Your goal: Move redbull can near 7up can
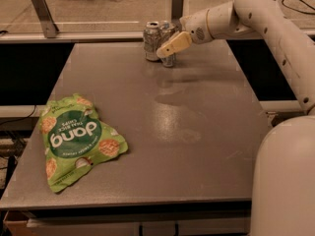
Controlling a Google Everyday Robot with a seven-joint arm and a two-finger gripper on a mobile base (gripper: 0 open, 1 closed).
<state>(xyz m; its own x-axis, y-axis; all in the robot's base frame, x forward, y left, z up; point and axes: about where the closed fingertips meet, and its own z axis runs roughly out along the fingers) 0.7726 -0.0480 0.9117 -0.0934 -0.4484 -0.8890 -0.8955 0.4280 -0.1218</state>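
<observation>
Bag of chips [76, 139], green and crumpled, lies at about 8 o'clock on the grey surface [197, 132], well apart from everything else. Mid-surface holds nothing.

At 12 o'clock, near the far edge, the 7up can [151, 41] stands upright. Just beside it at its 3 o'clock is the redbull can [169, 59], upright, either touching it or very nearly so. The white arm [256, 9] reaches in from 2 o'clock, and its jaws sit right at the redbull can, one cream pad lying across its front and hiding most of it. Whether the jaws clamp the can or stand slack around it, I cannot tell.

By my reading the carry is done. What remains is a gentle release, unless that is already made, and a retreat toward 2 o'clock, away from both cans, since any sideways brush could topple the slim one.
</observation>
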